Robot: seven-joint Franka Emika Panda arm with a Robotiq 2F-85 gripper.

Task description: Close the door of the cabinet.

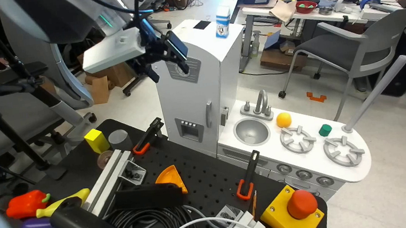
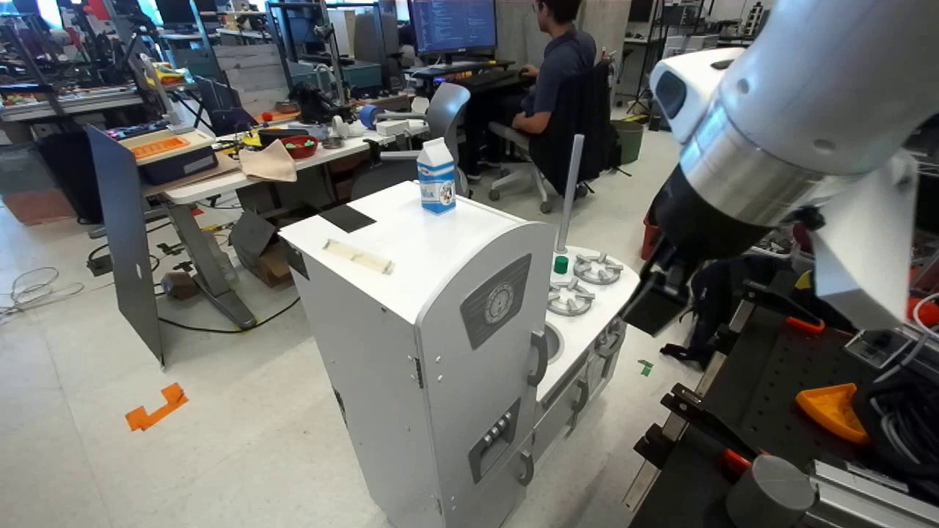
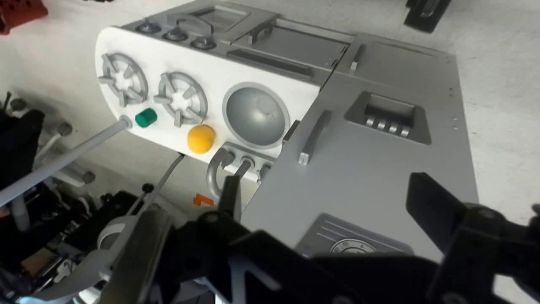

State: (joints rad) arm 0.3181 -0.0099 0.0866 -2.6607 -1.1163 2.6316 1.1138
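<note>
The door (image 1: 200, 87) is a tall pale panel with a handle and grey patches. It lies flush on the cabinet (image 1: 231, 74) front, with no visible gap, and it also shows in an exterior view (image 2: 455, 400) and in the wrist view (image 3: 371, 169). A lower panel with its own handle (image 2: 526, 468) sits below it, also flush. My gripper (image 1: 168, 72) is open and empty, up in front of the door's upper part. It is apart from the door in an exterior view (image 2: 653, 301). In the wrist view the fingers (image 3: 327, 181) stand wide apart with the door beyond.
A milk carton (image 2: 437, 180) stands on the cabinet top. The counter holds a sink (image 1: 251, 131), faucet (image 1: 261, 101), orange ball (image 1: 283, 120) and green cylinder (image 1: 325, 130). A black table (image 1: 202, 175) with clamps, cables and toys lies in front. A pole (image 1: 376, 94) rises from the counter.
</note>
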